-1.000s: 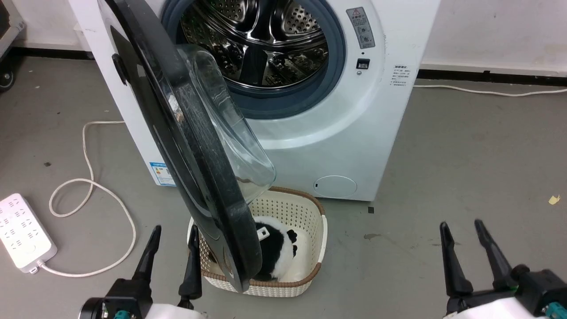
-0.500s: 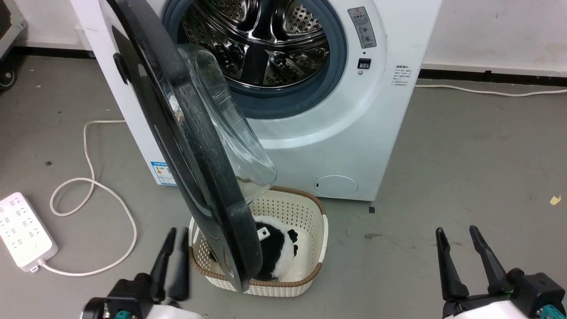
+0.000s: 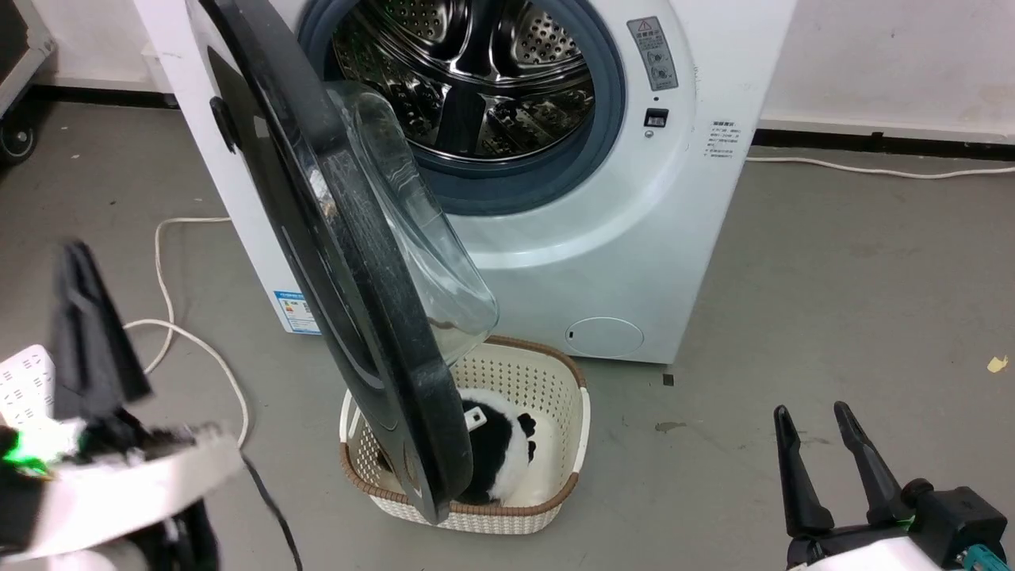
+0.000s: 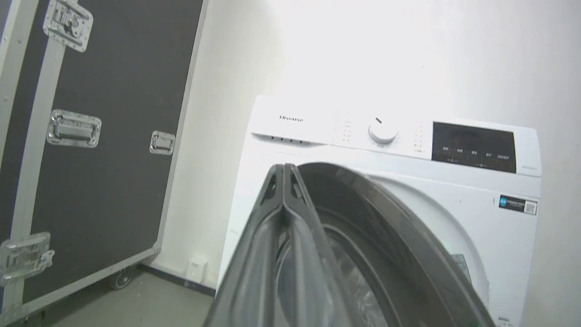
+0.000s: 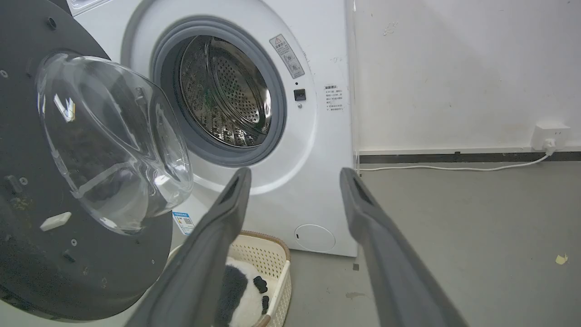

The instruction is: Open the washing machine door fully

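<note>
The washing machine door stands about half open, edge-on to the head view, its glossy black rim hanging over the basket. Its clear glass bowl bulges towards the steel drum. My left gripper, blurred, is raised at the far left, well clear of the door's outer face, fingers shut on nothing. In the left wrist view its closed fingertips point at the door's top edge. My right gripper is open, low at the right. The right wrist view shows the open gripper facing the machine, with the door to its left.
A cream basket with a black-and-white plush sits on the floor under the door. A white power strip and its cord lie at the left. A black flight case stands left of the machine.
My left gripper has shut its fingers and swung up and out to the left, away from the door's lower edge. The door and right gripper have barely moved; the camera has shifted slightly.
</note>
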